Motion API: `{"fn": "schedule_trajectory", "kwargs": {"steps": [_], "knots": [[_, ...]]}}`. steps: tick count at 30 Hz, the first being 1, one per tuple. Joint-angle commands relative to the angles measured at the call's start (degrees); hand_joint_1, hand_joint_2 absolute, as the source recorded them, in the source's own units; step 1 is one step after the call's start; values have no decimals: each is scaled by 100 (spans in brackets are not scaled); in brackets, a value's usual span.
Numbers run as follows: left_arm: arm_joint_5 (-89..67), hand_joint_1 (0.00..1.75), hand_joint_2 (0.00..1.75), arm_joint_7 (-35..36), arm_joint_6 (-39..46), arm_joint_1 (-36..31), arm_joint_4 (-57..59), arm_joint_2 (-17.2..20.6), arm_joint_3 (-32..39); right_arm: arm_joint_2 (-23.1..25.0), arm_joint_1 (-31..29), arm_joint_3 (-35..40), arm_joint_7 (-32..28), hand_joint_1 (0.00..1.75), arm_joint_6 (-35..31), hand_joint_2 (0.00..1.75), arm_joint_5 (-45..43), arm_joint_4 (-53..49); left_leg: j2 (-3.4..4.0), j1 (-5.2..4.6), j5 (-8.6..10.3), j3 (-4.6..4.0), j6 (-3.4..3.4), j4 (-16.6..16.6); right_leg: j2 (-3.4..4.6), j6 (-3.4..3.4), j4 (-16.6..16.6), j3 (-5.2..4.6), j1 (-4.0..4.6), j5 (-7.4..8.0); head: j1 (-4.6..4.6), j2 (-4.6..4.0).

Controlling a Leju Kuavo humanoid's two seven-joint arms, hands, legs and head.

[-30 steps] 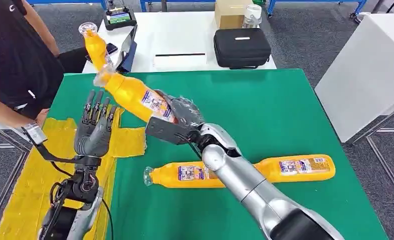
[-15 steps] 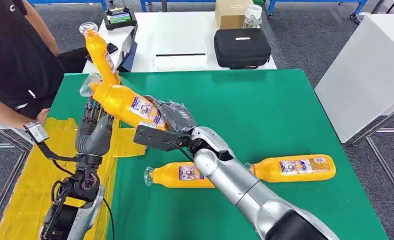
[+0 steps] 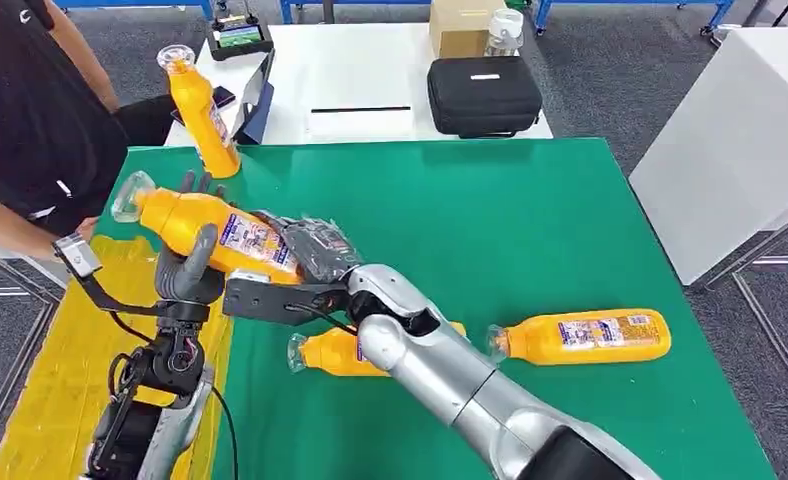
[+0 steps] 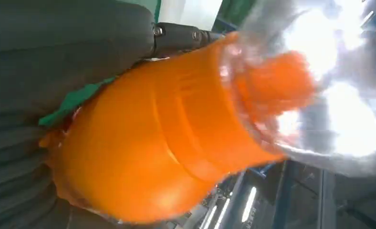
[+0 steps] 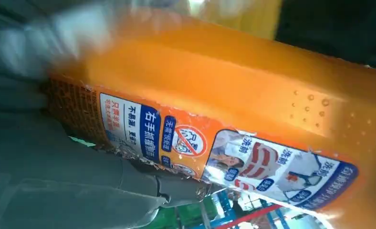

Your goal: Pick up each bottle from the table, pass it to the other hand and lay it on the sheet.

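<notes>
Handover in progress: the right robot hand (image 3: 310,250) holds the lifted bottle (image 3: 205,228) over the desk's (image 3: 530,220) left side, its neck end in the left robot hand (image 3: 188,270), whose fingers are still open. Next, probably: right lets go, left lays it on the yellow sheet (image 3: 45,370). Four bottles in all: one standing at the far-left corner (image 3: 198,105), two lying near (image 3: 335,352) (image 3: 585,337)

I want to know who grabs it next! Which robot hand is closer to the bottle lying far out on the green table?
Right. The right robot hand is nearer that lying bottle; the left robot hand is farther.
</notes>
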Motion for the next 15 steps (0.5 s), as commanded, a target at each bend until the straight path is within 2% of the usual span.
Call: {"fn": "schedule_trajectory", "kwargs": {"steps": [1, 5, 6, 7, 8, 9, 10, 15], "knots": [[-69, 0, 175, 36, 231, -312, 93, -21, -145, 55, -314, 494, 151, 175, 99, 175, 129, 414, -13, -7, -17, 12, -6, 21, -23, 9, 14, 22, -4, -18, 2, 0], [-44, 0, 175, 60, 194, -343, 74, -76, -214, 124, -326, 547, 185, 175, 35, 175, 239, 639, 4, -31, -8, 21, 49, -18, 5, 48, -57, 36, -30, 24, 0, 0], [-44, 0, 175, 60, 193, -354, 70, -92, -228, 127, -329, 546, 185, 175, 34, 175, 240, 646, 14, -28, 1, 71, 50, -65, -86, 61, 36, -16, -24, 0, -4, 0], [-44, 0, 175, 60, 193, -354, 70, -92, -228, 127, -329, 546, 185, 175, 34, 175, 240, 646, 56, 65, 36, 85, 95, -113, -182, 98, 803, -469, -26, -349, 43, 0], [-44, 0, 175, 60, 193, -354, 70, -92, -228, 127, -329, 546, 185, 175, 34, 175, 240, 646, 73, 67, 36, 48, 116, -87, -172, 57, 1184, -665, -10, -552, 59, 0], [-44, 0, 175, 60, 193, -354, 70, -92, -228, 127, -329, 546, 185, 175, 34, 175, 240, 646, 78, 69, 30, 60, 114, -89, -187, 60, 1602, -886, -16, -720, 57, 0], [-45, 0, 175, 57, 193, -348, 77, -81, -222, 133, -343, 543, 185, 175, 39, 175, 239, 647, 83, 68, 28, 68, 113, -94, -187, 37, 1783, -979, -18, -751, 57, 0], [-45, 0, 175, 57, 193, -348, 77, -81, -222, 133, -343, 543, 185, 175, 39, 175, 239, 647, 83, 68, 28, 68, 113, -94, -187, 37, 1783, -979, -18, -751, 57, 0]]}}
